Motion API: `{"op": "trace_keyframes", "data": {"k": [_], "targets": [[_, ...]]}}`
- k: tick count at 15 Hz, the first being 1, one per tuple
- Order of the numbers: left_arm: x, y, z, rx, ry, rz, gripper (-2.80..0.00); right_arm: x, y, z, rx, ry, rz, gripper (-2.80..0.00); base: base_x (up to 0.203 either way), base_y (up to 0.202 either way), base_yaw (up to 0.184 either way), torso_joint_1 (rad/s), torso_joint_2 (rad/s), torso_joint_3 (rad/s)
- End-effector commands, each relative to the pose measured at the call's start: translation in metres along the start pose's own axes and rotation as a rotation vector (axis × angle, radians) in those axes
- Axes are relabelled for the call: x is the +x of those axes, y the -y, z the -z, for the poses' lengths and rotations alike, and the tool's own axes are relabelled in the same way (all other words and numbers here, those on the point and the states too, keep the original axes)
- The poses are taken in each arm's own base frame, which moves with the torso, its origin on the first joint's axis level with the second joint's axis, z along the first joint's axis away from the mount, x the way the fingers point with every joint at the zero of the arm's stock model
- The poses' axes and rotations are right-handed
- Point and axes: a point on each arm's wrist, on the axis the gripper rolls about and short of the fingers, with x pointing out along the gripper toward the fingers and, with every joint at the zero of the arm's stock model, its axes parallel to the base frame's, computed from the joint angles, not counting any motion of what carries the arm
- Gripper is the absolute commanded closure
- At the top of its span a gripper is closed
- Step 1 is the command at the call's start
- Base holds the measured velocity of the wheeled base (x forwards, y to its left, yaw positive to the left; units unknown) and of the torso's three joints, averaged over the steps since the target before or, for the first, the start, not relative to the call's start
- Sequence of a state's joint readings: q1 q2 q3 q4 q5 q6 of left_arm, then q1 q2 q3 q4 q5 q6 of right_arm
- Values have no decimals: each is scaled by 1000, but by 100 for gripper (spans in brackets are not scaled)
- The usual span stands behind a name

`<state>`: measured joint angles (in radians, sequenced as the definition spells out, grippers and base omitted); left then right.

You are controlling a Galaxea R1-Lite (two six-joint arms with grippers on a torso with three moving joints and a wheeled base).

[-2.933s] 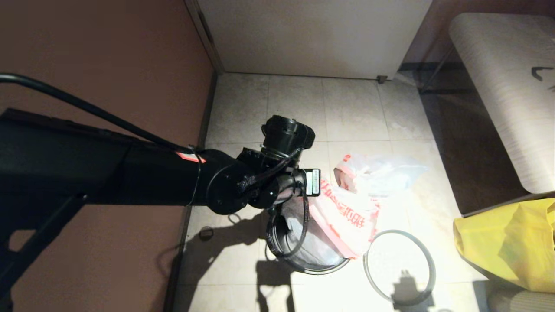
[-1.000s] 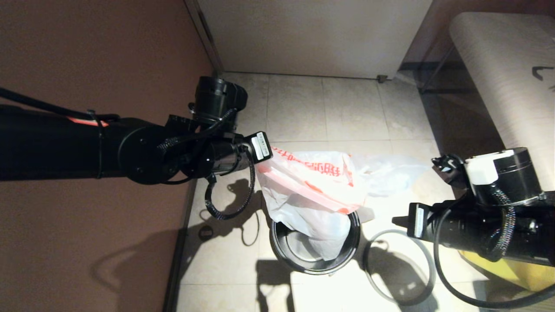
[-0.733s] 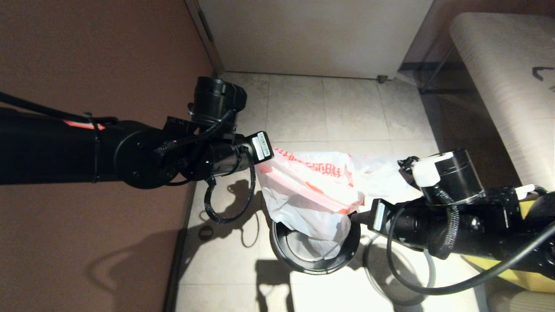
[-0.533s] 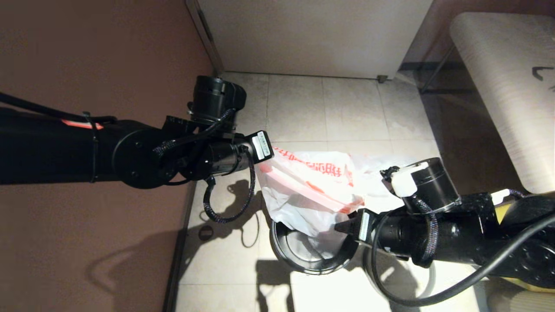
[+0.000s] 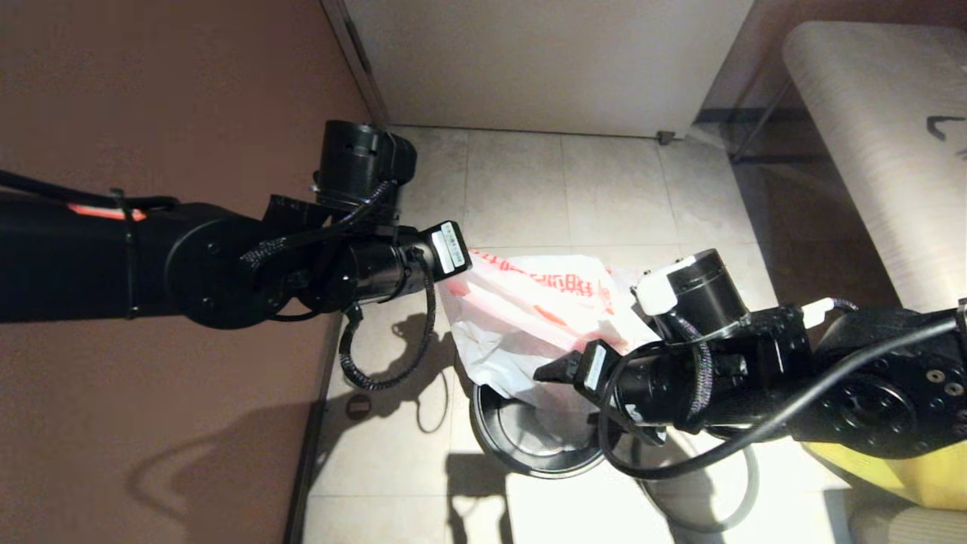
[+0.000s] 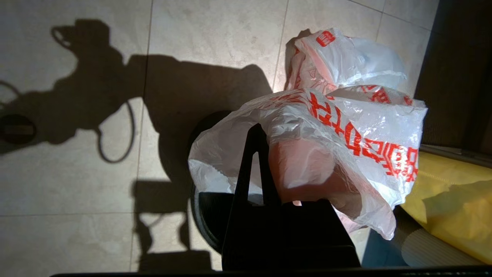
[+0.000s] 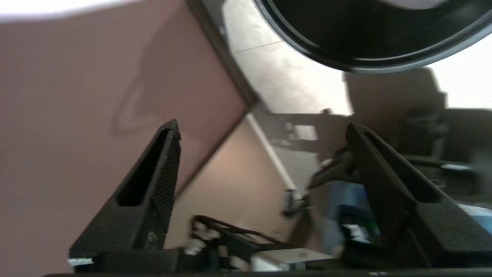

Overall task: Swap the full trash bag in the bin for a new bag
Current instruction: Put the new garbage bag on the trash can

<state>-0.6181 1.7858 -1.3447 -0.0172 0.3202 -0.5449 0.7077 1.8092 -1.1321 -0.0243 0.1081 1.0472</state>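
Observation:
The new bag (image 5: 544,317), thin white plastic with red print, hangs from my left gripper (image 6: 255,130), which is shut on its upper edge. Its lower part drapes into the small black bin (image 5: 529,453) on the tiled floor. My right gripper (image 5: 550,372) is at the bag's lower right side, just above the bin's rim. In the right wrist view this gripper (image 7: 262,125) is open with nothing between its fingers, and the bin (image 7: 365,38) is close by. The full trash bag (image 6: 346,57) lies on the floor beyond the bin.
A grey hoop (image 5: 748,483) lies on the floor right of the bin, partly under my right arm. A big yellow bag (image 5: 906,476) sits at the right edge. A brown wall runs along the left; a pale bench (image 5: 869,151) stands at the back right.
My right arm has swung in from the right to the bag's lower side and its jaws have opened wide. My left arm, still holding the bag, has shifted slightly left.

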Motion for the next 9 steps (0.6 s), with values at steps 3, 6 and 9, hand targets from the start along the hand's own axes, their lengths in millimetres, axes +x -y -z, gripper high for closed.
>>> {"op": "trace_keyframes", "data": {"k": [3, 6, 9], "targets": [[-14, -3, -3, -7, 13, 5, 0, 24, -15, -30, 140, 46, -23, -280, 0, 0, 0, 0, 0, 0], [-20, -7, -1, 2, 6, -5, 0, 27, -10, -48, 236, 66, -13, -280, 0, 0, 0, 0, 0, 0], [-27, -10, 4, 12, -11, -18, 0, 25, -7, -63, 262, 112, -40, -280, 0, 0, 0, 0, 0, 0]]}}
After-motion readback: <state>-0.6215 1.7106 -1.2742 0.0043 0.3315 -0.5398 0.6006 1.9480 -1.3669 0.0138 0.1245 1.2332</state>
